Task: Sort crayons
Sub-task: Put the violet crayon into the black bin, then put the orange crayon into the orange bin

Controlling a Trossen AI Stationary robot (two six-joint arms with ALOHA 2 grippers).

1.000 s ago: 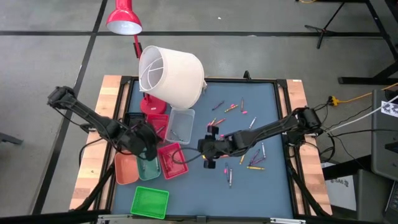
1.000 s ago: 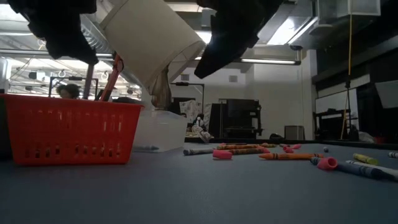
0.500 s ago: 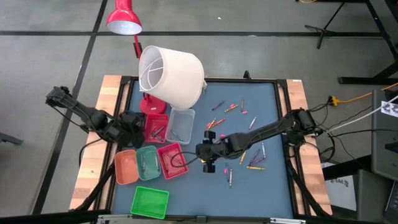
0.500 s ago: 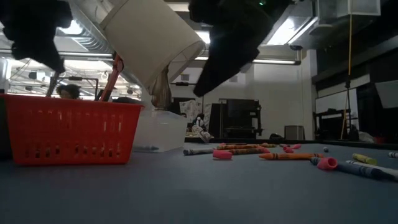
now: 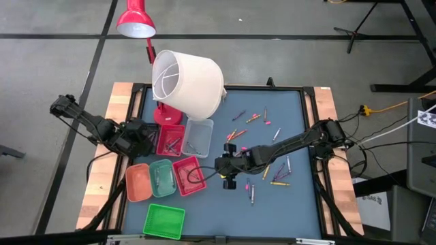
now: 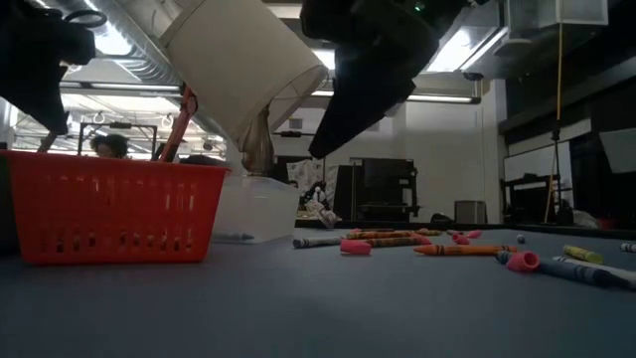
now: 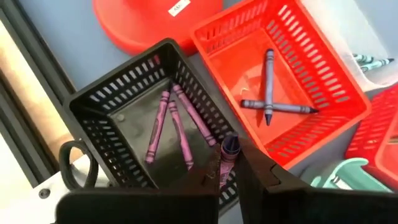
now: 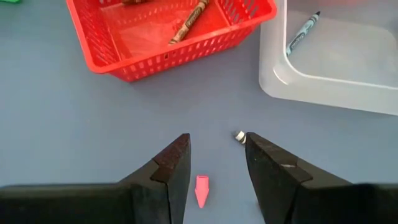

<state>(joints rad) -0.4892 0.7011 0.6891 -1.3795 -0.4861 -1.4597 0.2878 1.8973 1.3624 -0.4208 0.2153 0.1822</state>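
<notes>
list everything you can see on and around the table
lamp: one, cream shade, brownish base, far left part of table
red lamp: one, on the far left part of the table
trays: seven; black, two red, clear, orange, teal, green; left half
purple crayons: three in the black tray, a fourth in the left gripper
loose crayons: many, mixed colours, right of centre
pink stubs: several, right of centre
left gripper: shut on a purple crayon over the black tray
right gripper: open, above the mat

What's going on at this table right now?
A two-armed robot is sorting crayons into small trays. The left gripper holds a purple crayon over the black tray, where three purple ones already lie. The right gripper hangs open over the mat, a pink stub below it.
</notes>
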